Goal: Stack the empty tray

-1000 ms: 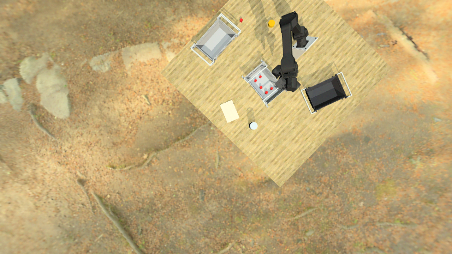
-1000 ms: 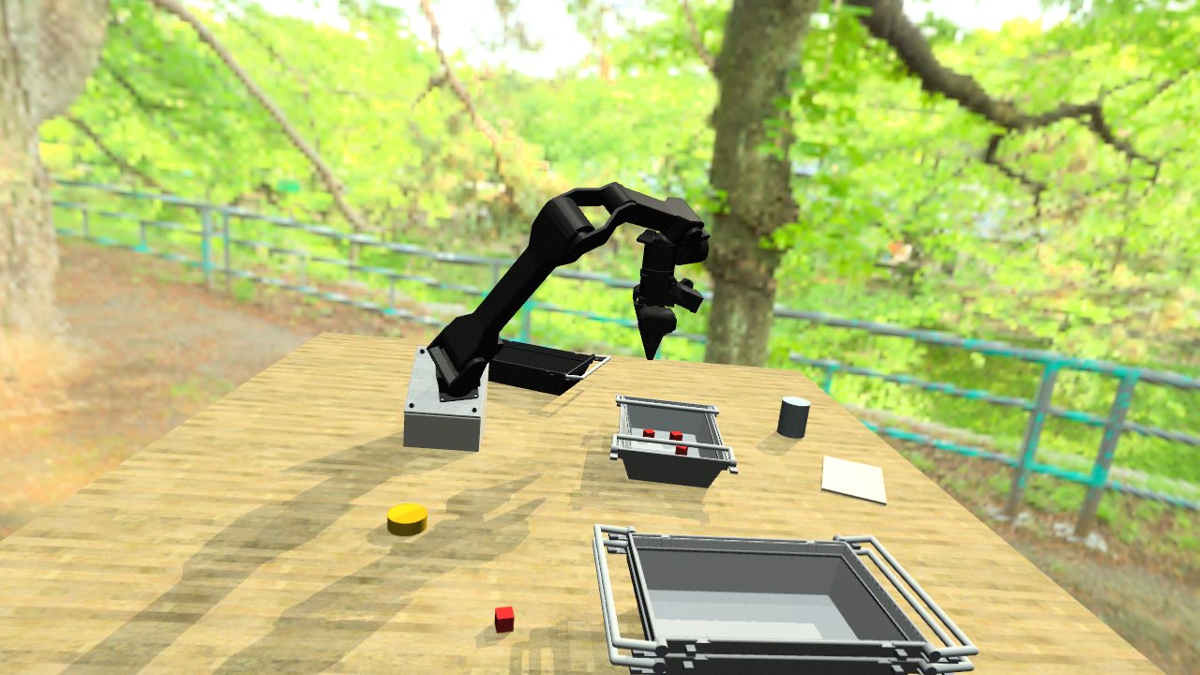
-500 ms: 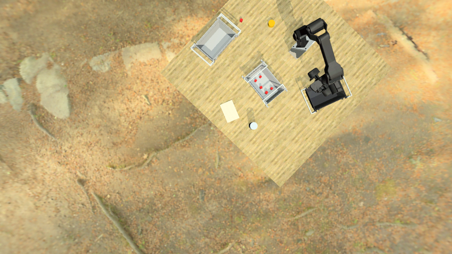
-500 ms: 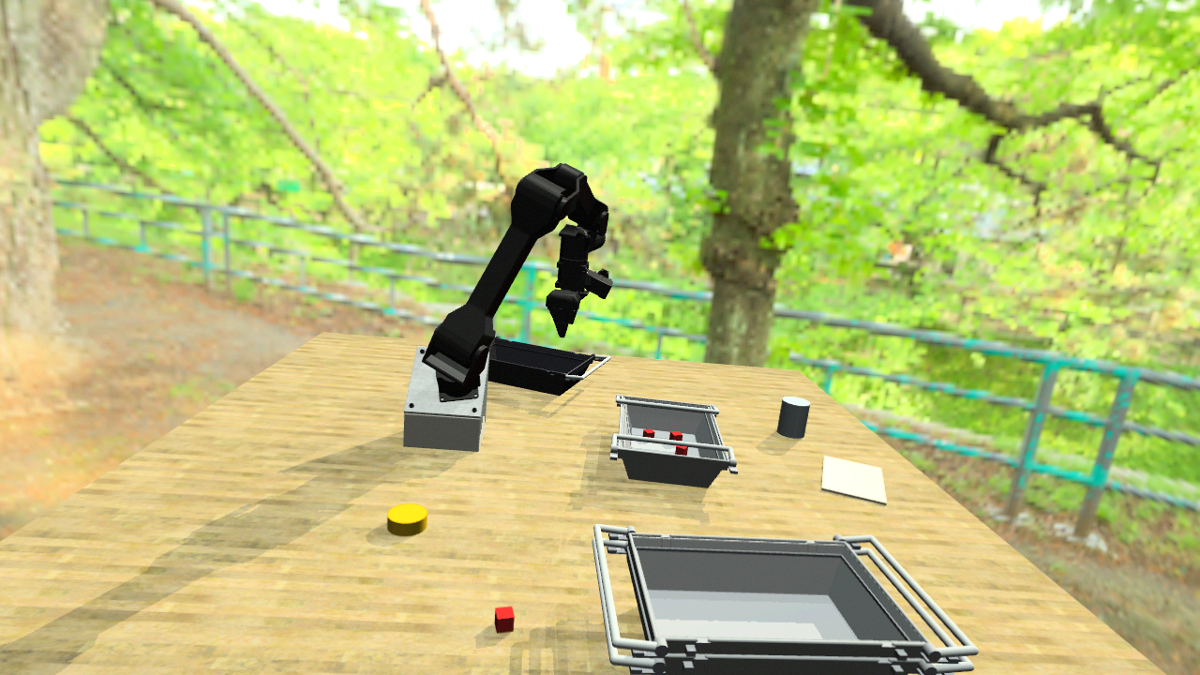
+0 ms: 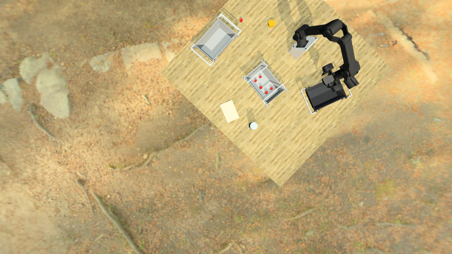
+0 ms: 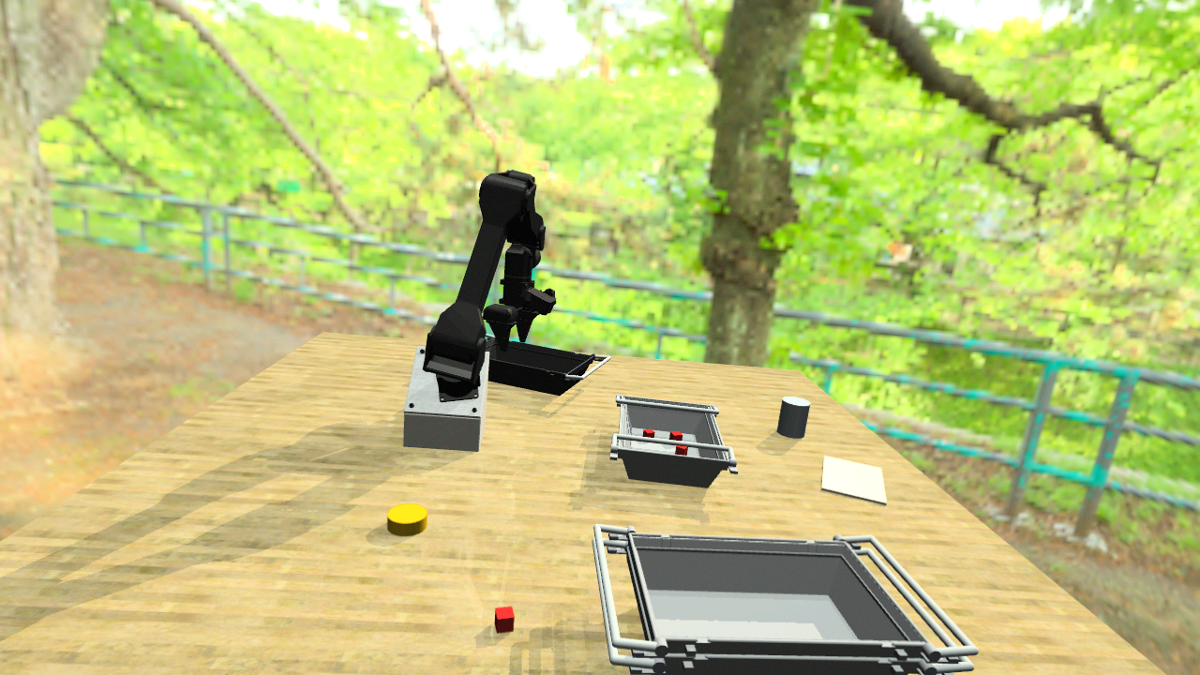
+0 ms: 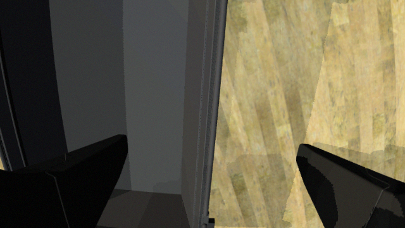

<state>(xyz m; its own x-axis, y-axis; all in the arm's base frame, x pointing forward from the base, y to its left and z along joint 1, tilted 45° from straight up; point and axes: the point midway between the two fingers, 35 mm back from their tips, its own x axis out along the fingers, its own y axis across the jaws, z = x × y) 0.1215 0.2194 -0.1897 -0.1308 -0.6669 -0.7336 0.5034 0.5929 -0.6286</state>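
The loaded grey tray [image 5: 268,94] [image 6: 671,470] holds several red blocks [image 5: 262,87] [image 6: 662,434]. Its two wire bars lie across its top, the far bar [image 6: 667,405] and the near bar [image 6: 675,454]. The empty dark tray [image 5: 322,96] [image 6: 536,373] [image 7: 95,79] lies on the table beside the arm's base, with its wire bar swung out. My gripper [image 5: 330,81] [image 6: 513,334] [image 7: 214,148] is open and hangs just over one side wall of the empty tray. In the wrist view one finger is inside that wall and the other is outside over the table [image 7: 269,95].
A larger grey tray [image 5: 204,46] [image 6: 738,561] stands far from the arm, with a loose red block [image 5: 241,20] [image 6: 503,619] near it. A yellow disc [image 5: 271,23] [image 6: 407,517], a cylinder [image 5: 253,125] [image 6: 792,417], a pale card [image 5: 229,110] [image 6: 854,479] and the arm's base [image 5: 301,47] [image 6: 444,411] also stand on the table.
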